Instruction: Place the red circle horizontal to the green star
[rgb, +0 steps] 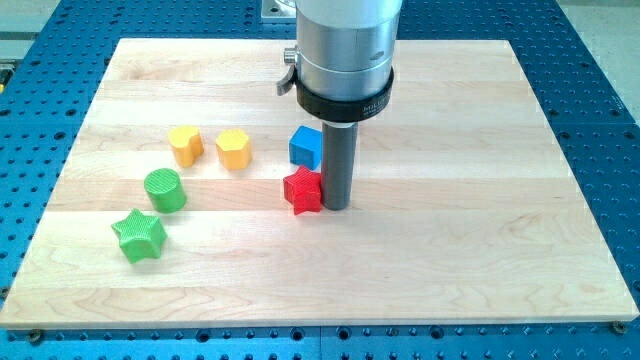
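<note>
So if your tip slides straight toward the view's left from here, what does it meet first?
My tip already sits against the red star, so it would push that first; farther along that line, the green cylinder, roughly.

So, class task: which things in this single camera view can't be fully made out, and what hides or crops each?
- Upper arm: cut off by the view's top edge.
- Blue block: right side hidden behind the rod.
- My tip: touching the red block or just beside it, cannot tell.
- Wooden board: partly hidden behind the arm.

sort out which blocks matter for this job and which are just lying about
In the job: red block, green star, my tip just right of the red block.
Lying about: green circle, blue cube, left yellow block, right yellow block.
</note>
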